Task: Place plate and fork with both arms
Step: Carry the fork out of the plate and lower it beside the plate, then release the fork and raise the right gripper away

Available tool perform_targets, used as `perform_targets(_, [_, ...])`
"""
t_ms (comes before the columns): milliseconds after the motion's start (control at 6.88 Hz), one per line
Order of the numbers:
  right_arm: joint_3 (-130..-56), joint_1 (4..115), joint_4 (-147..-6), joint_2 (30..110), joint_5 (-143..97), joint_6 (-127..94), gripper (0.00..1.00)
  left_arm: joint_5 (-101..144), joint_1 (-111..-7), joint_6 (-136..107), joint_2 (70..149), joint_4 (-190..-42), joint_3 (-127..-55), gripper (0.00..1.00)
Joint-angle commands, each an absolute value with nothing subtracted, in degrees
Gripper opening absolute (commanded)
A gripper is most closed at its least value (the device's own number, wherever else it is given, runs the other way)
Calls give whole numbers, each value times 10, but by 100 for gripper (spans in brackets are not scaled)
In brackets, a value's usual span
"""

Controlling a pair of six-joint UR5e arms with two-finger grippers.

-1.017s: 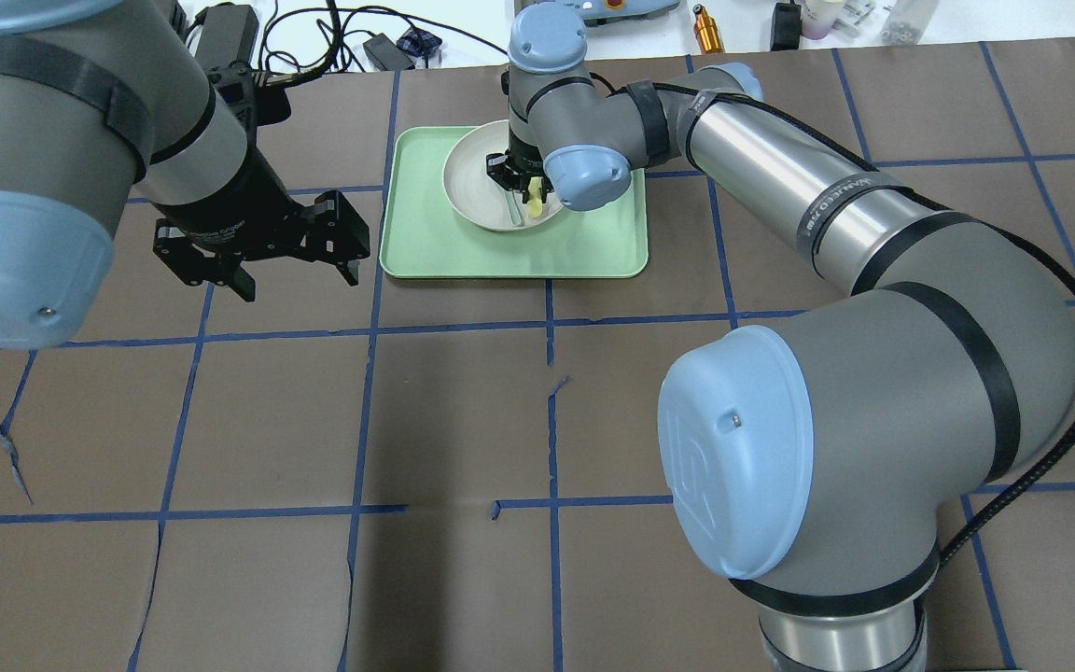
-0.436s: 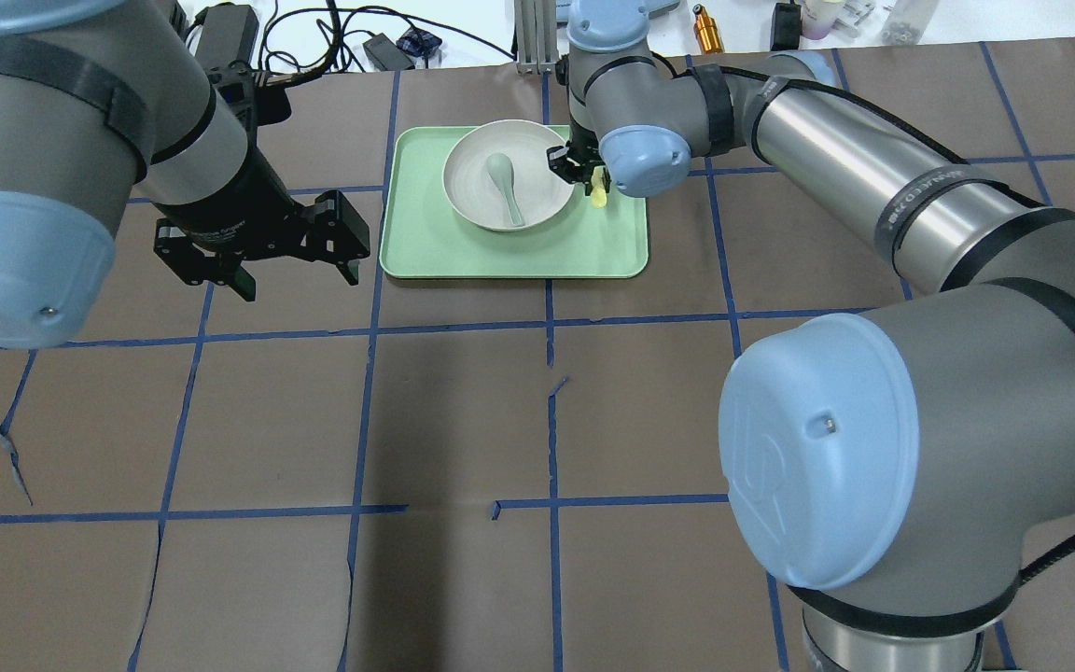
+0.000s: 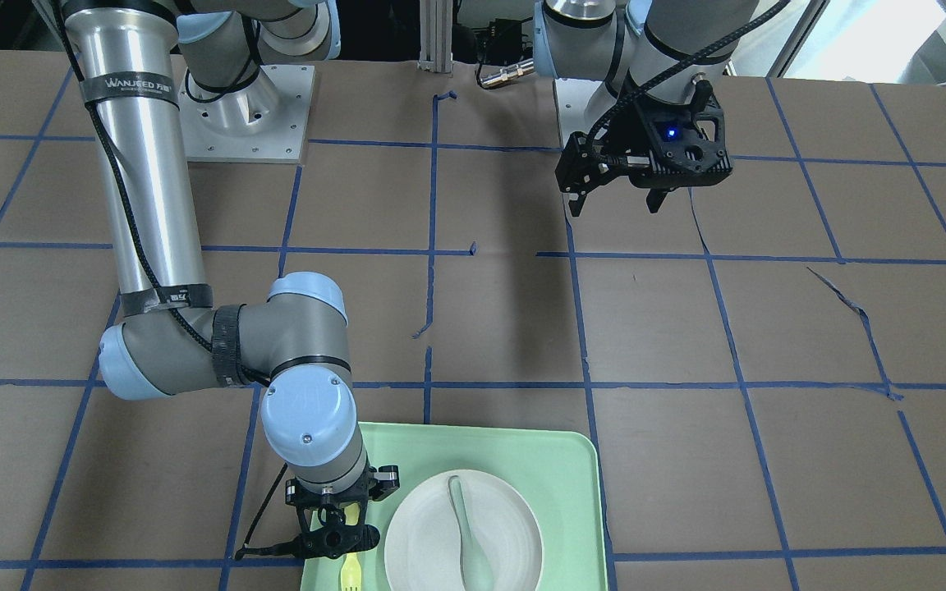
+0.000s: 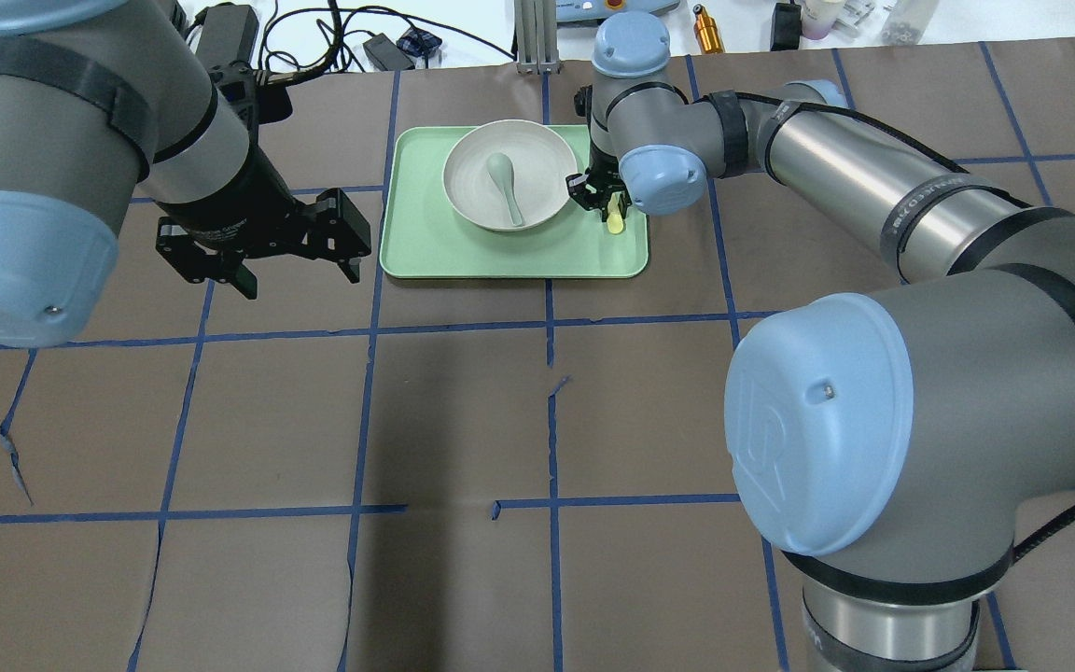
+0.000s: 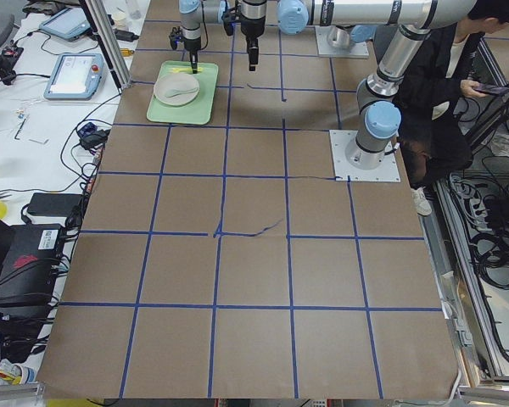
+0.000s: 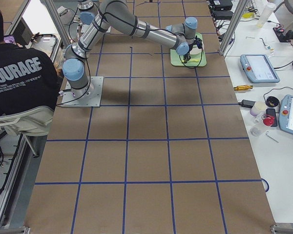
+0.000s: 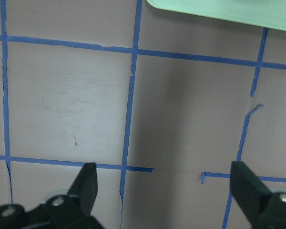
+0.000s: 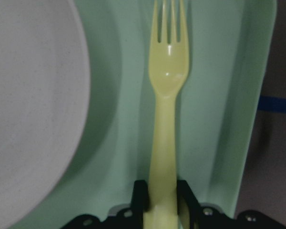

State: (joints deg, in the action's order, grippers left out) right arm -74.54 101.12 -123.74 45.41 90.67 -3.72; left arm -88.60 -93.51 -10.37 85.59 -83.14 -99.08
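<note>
Right gripper (image 4: 599, 198), pinching the fork (image 8: 166, 95), has shifted from above the plate (image 4: 463, 182) to its 3 o'clock; release likely next. Left gripper (image 3: 614, 197) spread.

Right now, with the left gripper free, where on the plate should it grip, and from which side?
Probably the plate by its raised rim, on the edge nearest the open left gripper, coming down from above with one finger inside and one outside. The spoon lies in the middle, and the right gripper holds the fork beside the opposite edge, over the tray.
</note>
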Motion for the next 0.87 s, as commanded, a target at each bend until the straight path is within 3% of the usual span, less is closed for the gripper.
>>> perform_targets(0, [-751,1010,-1231,494,909,-9,100,-885,-935,-104,856,-831,-991,100])
perform_targets(436, [-786,994,-1016,693,917,-5,100,-887,-935,-104,855,-831,-991,100])
perform_targets(726, [-849,941,-945,841,909,-4,100,-888,-935,-105,855,-831,-990,100])
